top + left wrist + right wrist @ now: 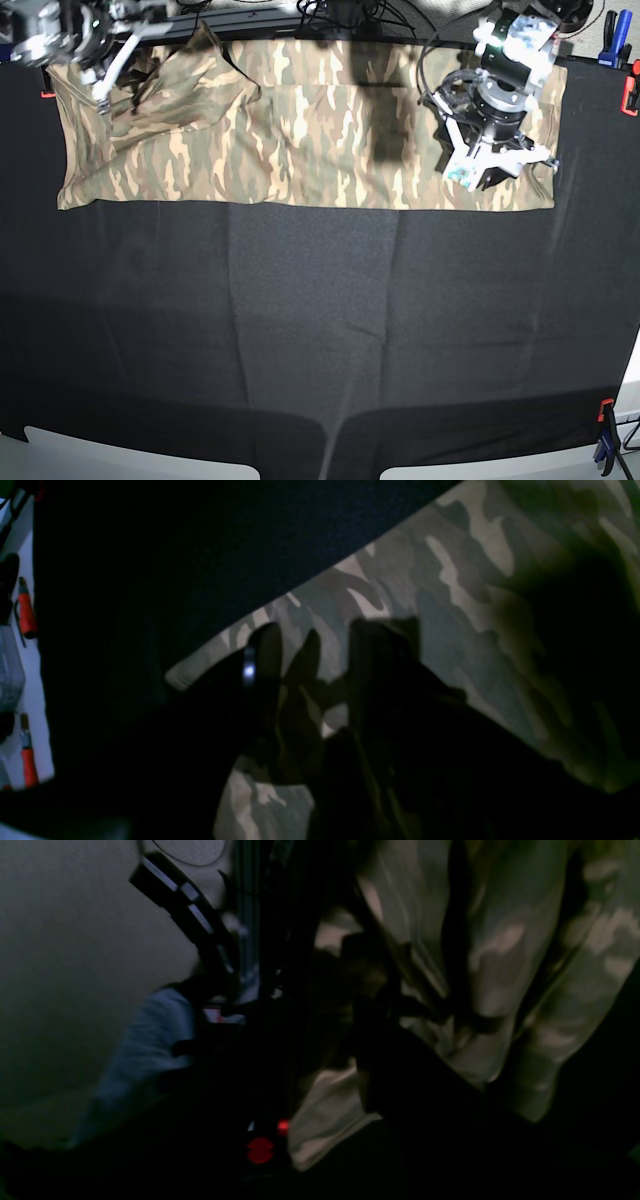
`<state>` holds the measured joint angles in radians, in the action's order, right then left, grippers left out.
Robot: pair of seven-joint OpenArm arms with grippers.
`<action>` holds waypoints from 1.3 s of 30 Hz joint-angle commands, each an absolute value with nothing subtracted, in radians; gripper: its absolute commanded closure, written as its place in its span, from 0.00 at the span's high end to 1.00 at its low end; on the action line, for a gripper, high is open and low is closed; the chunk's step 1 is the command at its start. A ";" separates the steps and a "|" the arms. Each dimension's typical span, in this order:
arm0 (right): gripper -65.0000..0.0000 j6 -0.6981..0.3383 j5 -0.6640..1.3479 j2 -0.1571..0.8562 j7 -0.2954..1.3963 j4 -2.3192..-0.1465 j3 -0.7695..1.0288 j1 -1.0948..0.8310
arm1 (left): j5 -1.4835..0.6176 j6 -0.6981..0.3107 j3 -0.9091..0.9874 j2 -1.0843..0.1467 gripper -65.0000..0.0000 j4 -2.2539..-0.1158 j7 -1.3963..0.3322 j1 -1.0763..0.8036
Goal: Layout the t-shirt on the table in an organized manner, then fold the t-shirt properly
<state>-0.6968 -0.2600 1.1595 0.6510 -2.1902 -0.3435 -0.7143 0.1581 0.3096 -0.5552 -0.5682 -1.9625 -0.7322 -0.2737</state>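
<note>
Surface: table (pixel 320 340), matte black cloth, wide, bare across the near half of the base view; blue clamp (pixel 603 452) at the near right corner, red clamp (pixel 629 95) at the far right edge.

Beyond the bare cloth: t-shirt (pixel 300 140), camouflage, spread as a long band along the far edge, long axis running from one arm to the other; near hem fairly straight; fabric bunched and raised at the end under the right arm.

Far right in base view: left gripper (pixel 480 172), well above its end of the shirt; in the wrist view fingers (pixel 262 650) apart, cloth directly beneath and between them, straight cloth edge just beyond the tips; spread, nothing pinched as far as visible.

Far left in base view: right gripper (pixel 103 98), above the bunched end; wrist view dark and blurred, folds of fabric (pixel 480 990) hanging close against the fingers; not clamped on the cloth, jaws part open.

Judgement: layout stage unfinished; rumpled end nearer the right arm, flat end already under the left.
</note>
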 commanded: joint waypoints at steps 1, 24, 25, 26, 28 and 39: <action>0.28 -0.698 -0.270 1.171 0.646 -2.202 -0.358 -0.704 | 0.176 0.317 -0.550 -0.576 0.34 -1.978 -0.710 -0.266; 0.28 -0.590 -0.415 1.070 0.589 -2.094 -0.570 -0.491 | 0.193 0.317 -0.550 -0.547 0.34 -1.978 -0.710 -0.266; 0.28 -0.590 -0.422 1.062 0.590 -2.078 -0.570 -0.491 | 0.192 0.317 -0.551 -0.541 0.34 -1.978 -0.709 -0.266; 0.28 -0.590 -0.431 1.057 0.590 -2.064 -0.570 -0.490 | 0.193 0.317 -0.550 -0.533 0.34 -1.978 -0.709 -0.266; 0.28 -0.587 -0.453 1.056 0.591 -2.053 -0.570 -0.490 | 0.192 0.317 -0.551 -0.527 0.34 -1.978 -0.707 -0.266; 0.28 -0.505 -0.468 1.055 0.590 -2.053 -0.570 -0.490 | 0.193 0.317 -0.550 -0.527 0.34 -1.978 -0.706 -0.266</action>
<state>-0.5114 -0.4679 1.0386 0.5911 -2.0392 -0.5743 -0.4934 0.1799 0.3096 -0.5552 -0.5213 -1.9625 -0.7296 -0.2737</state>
